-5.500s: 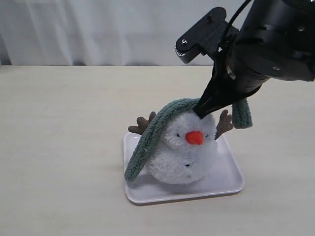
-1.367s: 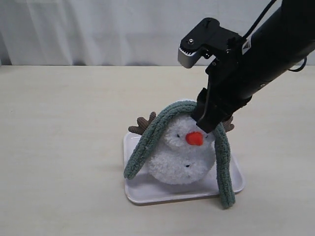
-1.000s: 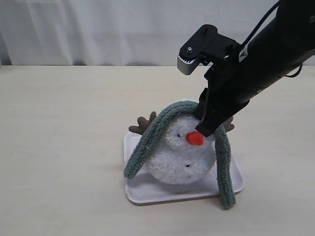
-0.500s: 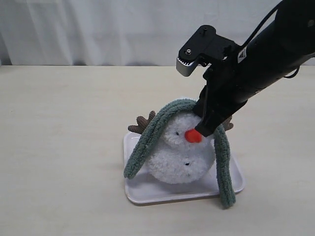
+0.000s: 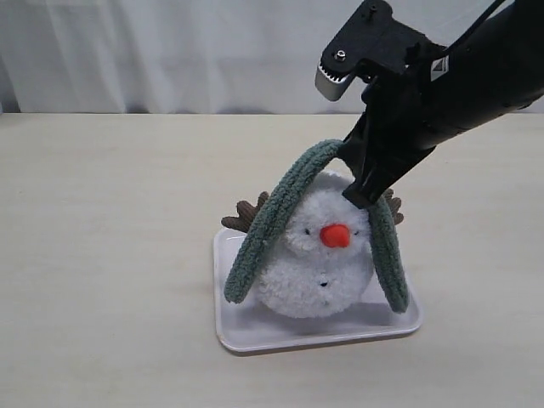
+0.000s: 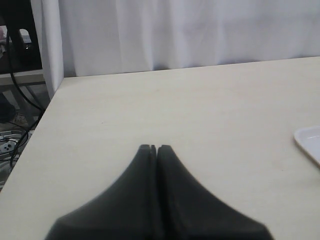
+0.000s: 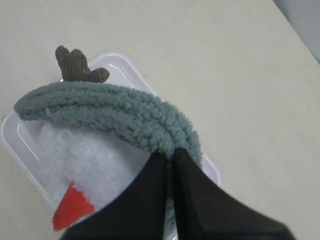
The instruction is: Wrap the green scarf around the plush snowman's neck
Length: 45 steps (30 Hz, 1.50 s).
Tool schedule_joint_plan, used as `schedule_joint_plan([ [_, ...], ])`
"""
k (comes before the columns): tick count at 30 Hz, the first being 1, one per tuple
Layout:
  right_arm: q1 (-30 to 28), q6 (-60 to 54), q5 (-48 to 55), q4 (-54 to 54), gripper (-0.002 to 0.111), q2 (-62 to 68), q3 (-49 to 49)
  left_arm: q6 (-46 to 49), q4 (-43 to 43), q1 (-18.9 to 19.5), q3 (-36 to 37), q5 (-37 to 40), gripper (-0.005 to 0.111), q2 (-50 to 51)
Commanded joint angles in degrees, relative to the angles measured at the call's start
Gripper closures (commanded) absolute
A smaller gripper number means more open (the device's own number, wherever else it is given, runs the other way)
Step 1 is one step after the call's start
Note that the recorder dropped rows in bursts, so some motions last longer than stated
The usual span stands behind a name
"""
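Observation:
The plush snowman [image 5: 316, 255] sits on a white tray [image 5: 255, 336], orange nose [image 5: 337, 235] facing the camera, brown antler-like pieces sticking out beside its head. The green scarf [image 5: 276, 217] arches over its head, lifted clear of the top, one end hanging by the tray's left side, the other [image 5: 389, 255] down the right. My right gripper [image 5: 357, 194] is shut on the scarf at the arch's right part; in the right wrist view [image 7: 171, 152] the scarf [image 7: 115, 112] bunches at the fingertips above the white plush [image 7: 90, 160]. My left gripper [image 6: 153, 148] is shut with nothing in it.
A pale wooden table [image 5: 110, 238] carries the tray. A white curtain [image 5: 170, 51] hangs behind. In the left wrist view the tray's corner [image 6: 311, 142] shows at the edge, and the table edge [image 6: 35, 125] drops off near cables.
My right gripper rose and shifted up-right, lifting the scarf's arch off the snowman's head. Both hanging ends rose with it, the right one now ending above the tray. The snowman's nose is uncovered.

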Motion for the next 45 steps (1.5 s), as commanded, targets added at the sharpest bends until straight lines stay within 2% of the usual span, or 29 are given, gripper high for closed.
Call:
schedule_joint_plan([
  [1, 0.00, 0.17, -1.41, -2.68, 0.104, 1.23, 0.10, 0.09, 0.02, -0.41, 0.18, -0.55, 0.107, -0.15],
  [5, 0.00, 2.76, -1.70, -5.55, 0.104, 3.11, 0.10, 0.09, 0.02, -0.41, 0.18, -0.55, 0.107, -0.15],
  [18, 0.00, 4.16, -1.93, -5.55, 0.104, 7.77, 0.10, 0.09, 0.02, -0.41, 0.18, -0.55, 0.107, -0.15],
  [36, 0.00, 10.14, -7.26, -5.55, 0.104, 9.28, 0.10, 0.09, 0.02, -0.41, 0.18, -0.55, 0.107, -0.15],
  [37, 0.00, 11.12, -7.41, -5.55, 0.103, 9.28, 0.10, 0.09, 0.02, -0.41, 0.18, -0.55, 0.107, -0.15],
  [39, 0.00, 11.84, -7.29, -5.55, 0.092, 8.71, 0.10, 0.09, 0.02, -0.41, 0.18, -0.55, 0.107, -0.15],
  [42, 0.00, 12.76, -6.86, -5.08, 0.072, 5.97, 0.10, 0.09, 0.02, -0.41, 0.18, -0.55, 0.107, -0.15],
  [44, 0.00, 13.50, -6.23, -5.08, 0.064, 3.67, 0.10, 0.09, 0.02, -0.41, 0.18, -0.55, 0.107, -0.15],
  [45, 0.00, 13.50, -5.74, -5.08, 0.063, 2.77, 0.10, 0.09, 0.02, -0.41, 0.18, -0.55, 0.107, -0.15],
])
